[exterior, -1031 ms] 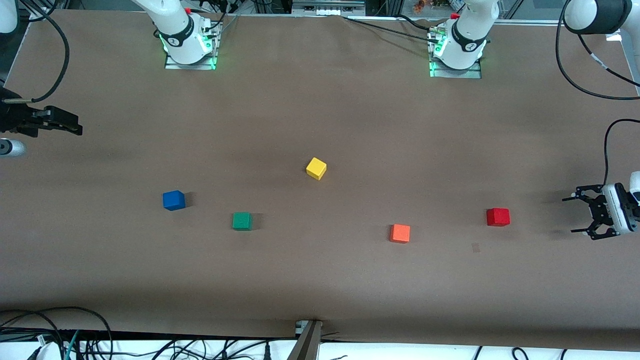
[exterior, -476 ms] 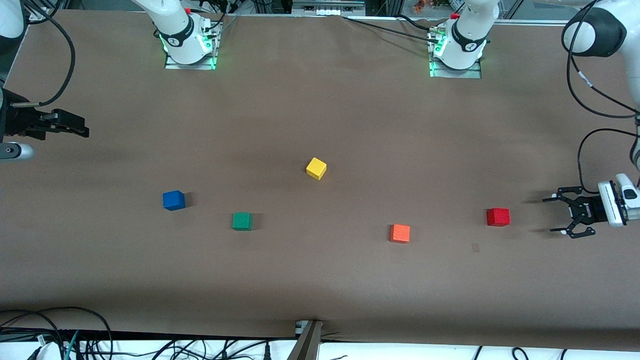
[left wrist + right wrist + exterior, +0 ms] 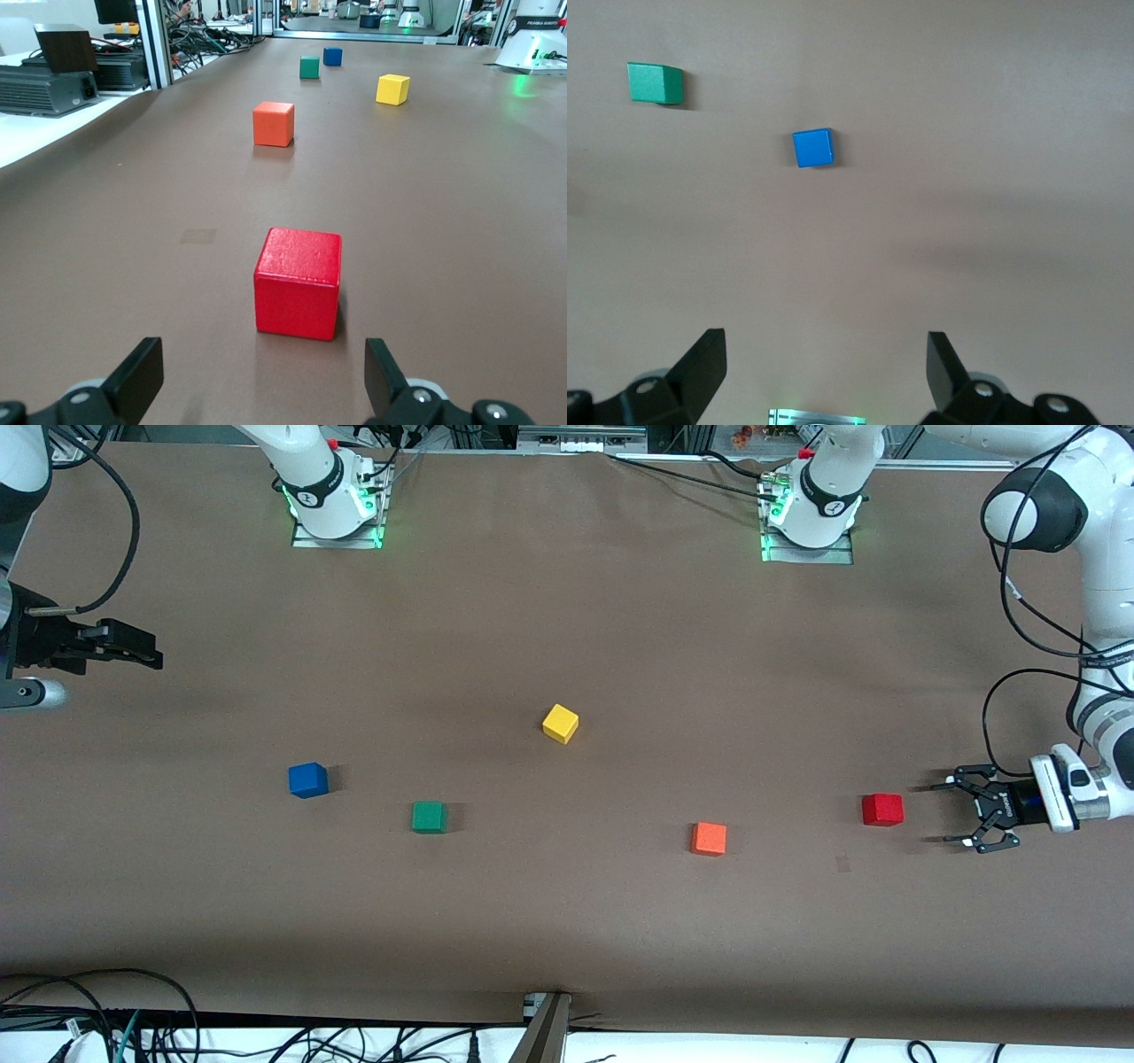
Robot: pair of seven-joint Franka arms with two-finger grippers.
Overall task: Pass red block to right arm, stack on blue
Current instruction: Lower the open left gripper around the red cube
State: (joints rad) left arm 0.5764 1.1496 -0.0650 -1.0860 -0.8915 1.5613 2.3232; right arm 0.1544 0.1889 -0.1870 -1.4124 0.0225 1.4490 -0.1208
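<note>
From the front view, the left gripper (image 3: 946,812) sits low over the brown table (image 3: 567,921) at the left arm's end, its spidery claw spread wide and aimed at the red block (image 3: 882,810), which lies just ahead of the fingertips, apart from them. Past the red block in the claw's line come the orange block (image 3: 709,839), then the green block (image 3: 429,817) and the blue block (image 3: 307,779), with the yellow block (image 3: 560,724) farther from the camera than these. The right gripper (image 3: 151,658) hangs at the right arm's end of the table, well apart from every block; from here I cannot tell how its fingers stand.

In the left wrist view, the red block (image 3: 299,282) rests flat on the table just in front of the wide claw fingers (image 3: 137,376), centred between them, untouched. The orange block (image 3: 274,123) lies ahead of it.

In the right wrist view, that gripper's fingers (image 3: 700,363) stand wide apart, holding nothing. The blue block (image 3: 812,148) lies on the table ahead of them, the green block (image 3: 655,82) near it.
</note>
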